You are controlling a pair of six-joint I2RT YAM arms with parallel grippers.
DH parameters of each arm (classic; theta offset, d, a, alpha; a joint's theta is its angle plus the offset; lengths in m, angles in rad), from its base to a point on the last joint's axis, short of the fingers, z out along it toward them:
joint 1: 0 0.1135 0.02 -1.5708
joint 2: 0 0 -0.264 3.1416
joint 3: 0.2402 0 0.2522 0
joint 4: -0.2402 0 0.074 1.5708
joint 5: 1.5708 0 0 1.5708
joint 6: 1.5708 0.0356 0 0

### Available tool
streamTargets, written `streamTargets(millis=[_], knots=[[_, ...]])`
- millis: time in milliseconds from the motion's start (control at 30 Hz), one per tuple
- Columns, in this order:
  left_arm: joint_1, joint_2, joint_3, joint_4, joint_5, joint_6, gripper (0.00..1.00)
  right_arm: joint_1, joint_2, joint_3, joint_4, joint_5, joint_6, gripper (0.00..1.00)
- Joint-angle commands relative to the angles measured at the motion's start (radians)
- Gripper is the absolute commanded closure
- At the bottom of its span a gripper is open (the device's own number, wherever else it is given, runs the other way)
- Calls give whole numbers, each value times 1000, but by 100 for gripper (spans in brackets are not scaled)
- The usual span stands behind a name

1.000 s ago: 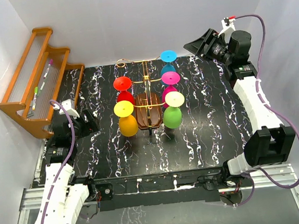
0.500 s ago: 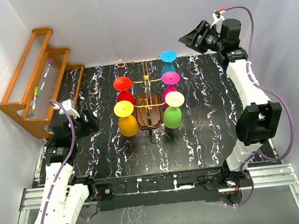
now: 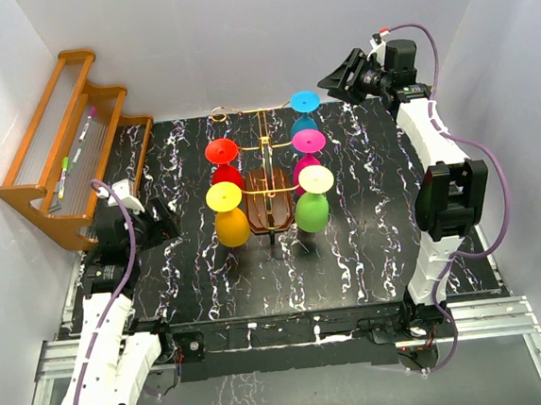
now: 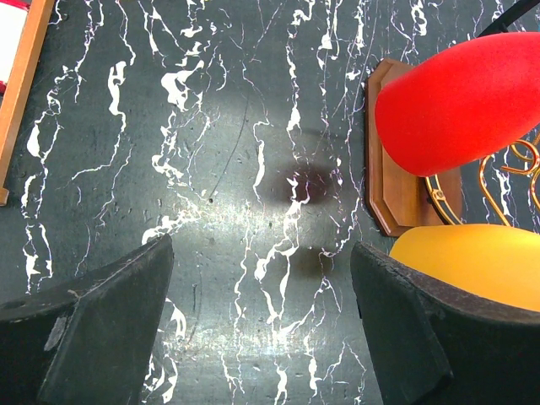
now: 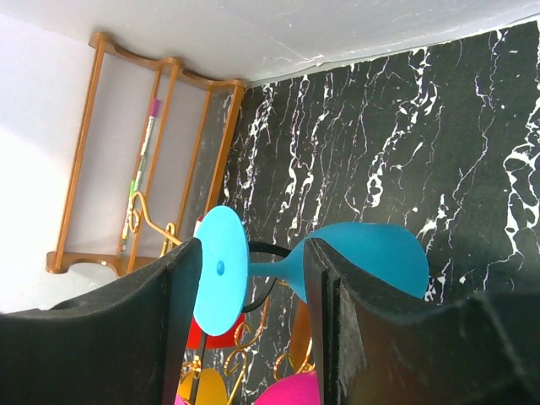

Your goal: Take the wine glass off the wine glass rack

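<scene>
The wine glass rack point(image 3: 269, 207) stands mid-table: a dark brown base with gold wire arms. Several coloured glasses hang on it upside down. A blue wine glass point(image 3: 305, 100) hangs at the far right. My right gripper point(image 3: 334, 81) is open and hovers just right of it, not touching. In the right wrist view the blue glass's foot point(image 5: 221, 270) and stem show between my open fingers point(image 5: 181, 287), its bowl point(image 5: 371, 253) behind the right one. My left gripper point(image 3: 163, 221) is open and empty, low, left of the rack. Its wrist view shows a red bowl point(image 4: 460, 101), an orange bowl point(image 4: 472, 261) and the rack base point(image 4: 396, 186).
An orange-brown stepped wooden shelf point(image 3: 66, 144) with pens stands at the far left. Red point(image 3: 221, 151), yellow point(image 3: 225, 197), pink point(image 3: 309, 140) and green point(image 3: 311, 212) glasses hang on the rack. White walls enclose the black marbled table point(image 3: 376, 212).
My right arm has swung back and to the left, bringing its open gripper close beside the blue glass. The left arm and the glasses have not moved.
</scene>
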Motion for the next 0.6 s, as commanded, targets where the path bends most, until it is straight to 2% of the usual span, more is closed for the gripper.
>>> streamTargets(millis=[0, 433, 567], knots=[[-3, 1, 6, 2, 12, -1, 17, 0, -40, 14, 30, -4, -29, 47], [-5, 5, 6, 1, 9, -2, 17, 67, -54, -36, 31, -21, -60, 50], [-4, 5, 5, 1, 10, -3, 17, 84, -50, -41, 23, -18, -67, 54]])
